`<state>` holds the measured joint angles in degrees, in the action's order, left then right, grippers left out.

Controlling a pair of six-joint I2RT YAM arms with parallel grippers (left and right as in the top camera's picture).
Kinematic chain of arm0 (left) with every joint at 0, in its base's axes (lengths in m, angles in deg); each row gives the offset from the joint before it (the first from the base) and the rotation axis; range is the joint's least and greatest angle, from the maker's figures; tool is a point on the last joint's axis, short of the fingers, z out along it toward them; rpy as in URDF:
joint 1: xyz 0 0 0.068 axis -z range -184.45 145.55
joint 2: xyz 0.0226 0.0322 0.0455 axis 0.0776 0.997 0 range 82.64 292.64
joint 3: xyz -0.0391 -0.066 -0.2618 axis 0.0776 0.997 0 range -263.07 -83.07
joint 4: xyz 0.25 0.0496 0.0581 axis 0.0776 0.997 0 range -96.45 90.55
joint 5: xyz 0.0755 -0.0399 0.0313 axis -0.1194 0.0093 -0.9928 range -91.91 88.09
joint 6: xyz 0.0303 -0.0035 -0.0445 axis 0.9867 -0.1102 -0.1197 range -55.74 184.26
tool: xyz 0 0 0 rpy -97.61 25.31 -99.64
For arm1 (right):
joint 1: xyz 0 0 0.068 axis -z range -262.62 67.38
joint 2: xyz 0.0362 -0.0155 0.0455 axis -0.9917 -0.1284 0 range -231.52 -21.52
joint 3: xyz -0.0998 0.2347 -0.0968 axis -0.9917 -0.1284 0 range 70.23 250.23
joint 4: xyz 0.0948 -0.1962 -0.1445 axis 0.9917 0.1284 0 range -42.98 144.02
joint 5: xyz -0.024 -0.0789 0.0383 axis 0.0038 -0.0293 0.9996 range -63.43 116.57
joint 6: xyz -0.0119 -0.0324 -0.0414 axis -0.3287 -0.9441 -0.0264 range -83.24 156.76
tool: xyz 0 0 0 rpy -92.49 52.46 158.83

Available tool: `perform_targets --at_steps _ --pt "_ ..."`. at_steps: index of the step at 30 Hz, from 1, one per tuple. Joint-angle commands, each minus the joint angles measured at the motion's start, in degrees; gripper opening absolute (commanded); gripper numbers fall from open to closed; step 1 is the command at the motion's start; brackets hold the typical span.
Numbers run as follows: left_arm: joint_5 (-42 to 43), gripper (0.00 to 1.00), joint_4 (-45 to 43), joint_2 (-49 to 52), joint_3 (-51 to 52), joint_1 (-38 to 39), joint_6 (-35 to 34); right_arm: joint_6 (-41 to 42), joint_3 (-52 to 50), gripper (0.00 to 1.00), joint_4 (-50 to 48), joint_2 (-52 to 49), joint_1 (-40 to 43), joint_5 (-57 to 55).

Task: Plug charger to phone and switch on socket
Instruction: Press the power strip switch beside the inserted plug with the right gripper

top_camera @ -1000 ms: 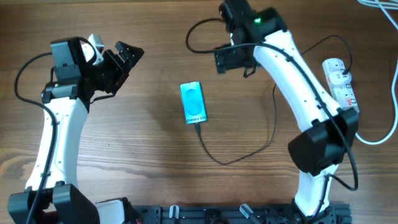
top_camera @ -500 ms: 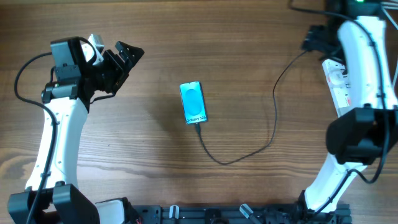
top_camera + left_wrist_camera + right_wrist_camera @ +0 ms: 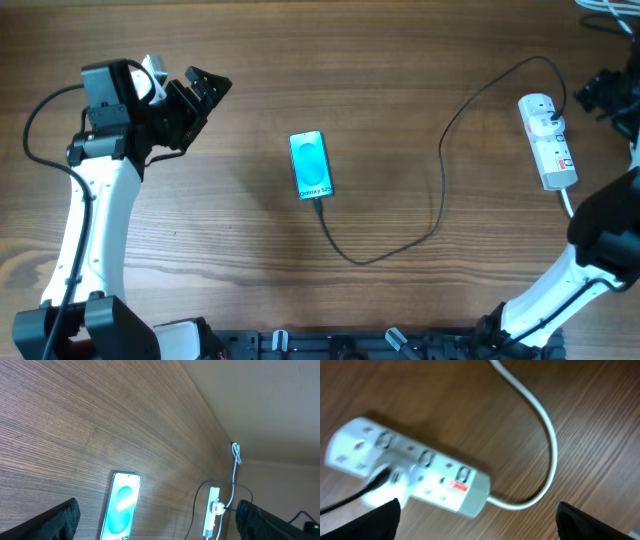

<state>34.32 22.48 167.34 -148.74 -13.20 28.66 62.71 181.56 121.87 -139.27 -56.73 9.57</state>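
Two tools wide, empty: left tool (image 3: 207, 92) well apart from phone (image 3: 311, 165), right tool (image 3: 480, 525) near socket (image 3: 420, 475); charger (image 3: 440, 190) meets phone.

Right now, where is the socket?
Overhead, the socket lies near the right edge of the table, well right of the phone, with the charger cable looping between them.

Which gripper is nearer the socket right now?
Right. The right gripper sits close beside the socket at the right edge of the table. The left gripper is far across on the left, past the phone.
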Motion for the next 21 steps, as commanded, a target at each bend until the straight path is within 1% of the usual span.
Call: perform_targets --at_steps 1,4,7,10,14,17,19,21 --pt "-0.3 1.00 -0.1 -0.9 -0.1 -0.2 1.3 0.9 -5.4 1.00 -4.2 -0.3 3.2 -1.0" --pt "-0.3 1.00 -0.1 -0.9 -0.1 -0.2 1.3 -0.5 -10.3 1.00 -9.2 -0.3 5.2 -0.7" --pt "-0.3 1.00 -0.1 -0.9 -0.1 -0.2 1.3 -3.8 -16.2 1.00 -16.3 -0.3 6.8 5.7" --pt "-0.3 1.00 -0.1 -0.9 -0.1 -0.2 1.3 -10.2 -22.2 1.00 -25.0 -0.3 6.9 14.0" --pt "-0.3 1.00 -0.1 -0.9 -0.1 -0.2 1.3 -12.6 -28.5 1.00 -32.2 -0.4 6.9 15.0" --pt "-0.3 1.00 -0.1 -0.9 -0.1 -0.2 1.3 -13.2 -31.4 1.00 -35.4 -0.4 6.9 15.0" --pt "-0.3 1.00 -0.1 -0.9 -0.1 -0.2 1.3 -16.4 -31.8 1.00 -35.8 -0.4 6.9 15.0" --pt "-0.3 1.00 -0.2 -0.9 -0.1 -0.2 1.3 -16.6 -31.8 1.00 -36.4 -0.4 6.9 15.8"
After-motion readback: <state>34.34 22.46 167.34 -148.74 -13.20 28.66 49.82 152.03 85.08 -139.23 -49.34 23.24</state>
